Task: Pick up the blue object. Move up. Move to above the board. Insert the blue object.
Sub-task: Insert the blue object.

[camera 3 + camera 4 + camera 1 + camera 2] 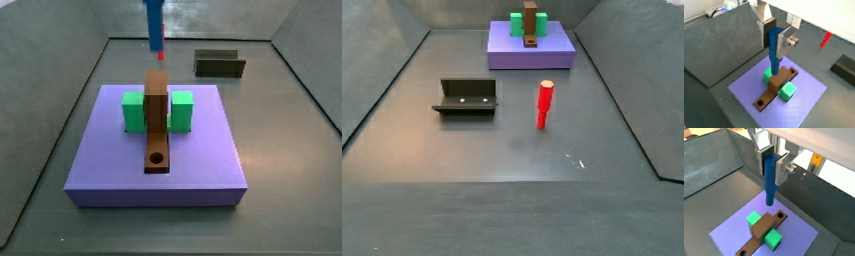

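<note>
My gripper (775,50) is shut on the blue object (773,50), a dark-blue peg held upright between the silver fingers; it also shows in a wrist view (770,178). The peg hangs well above the board (775,86), a brown plank lying across the purple slab, and does not touch it. The board has a round hole (761,104) at each end, both visible in a wrist view (781,216) and one in a side view (158,158). In a side view only the peg (155,25) shows, high above the board (158,125); the gripper is out of frame.
The purple slab (158,185) carries two green blocks (134,112) (179,112) flanking the board. The red stick (545,104) stands upright on the floor beside the dark fixture (466,97). Grey walls enclose the floor.
</note>
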Motion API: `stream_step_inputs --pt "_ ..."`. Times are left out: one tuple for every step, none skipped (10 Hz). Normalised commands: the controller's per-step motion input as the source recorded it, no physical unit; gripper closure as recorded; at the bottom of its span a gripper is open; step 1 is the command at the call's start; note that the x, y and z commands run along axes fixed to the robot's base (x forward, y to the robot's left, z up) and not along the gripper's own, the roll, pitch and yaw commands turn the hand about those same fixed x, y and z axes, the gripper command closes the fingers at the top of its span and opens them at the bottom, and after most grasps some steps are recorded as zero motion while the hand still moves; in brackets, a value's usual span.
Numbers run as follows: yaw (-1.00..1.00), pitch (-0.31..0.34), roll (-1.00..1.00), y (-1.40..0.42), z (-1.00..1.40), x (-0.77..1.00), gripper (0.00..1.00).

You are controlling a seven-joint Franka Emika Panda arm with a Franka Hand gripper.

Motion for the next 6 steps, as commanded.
stream_step_inputs --pt "0.16 -0.029 0.04 -0.63 -0.29 0.05 1.0" --pt "0.13 -0.006 0.13 -0.65 -0.35 0.01 1.0" --pt "0.0 0.0 0.04 -0.4 -0.35 0.16 1.0" --pt "-0.05 0.0 0.1 -0.33 -0.47 0.11 1.0" --pt "-0.11 0.0 0.21 -0.28 -0.67 0.0 1.0" --pt "0.0 0.0 0.31 -0.19 -0.73 0.13 1.0"
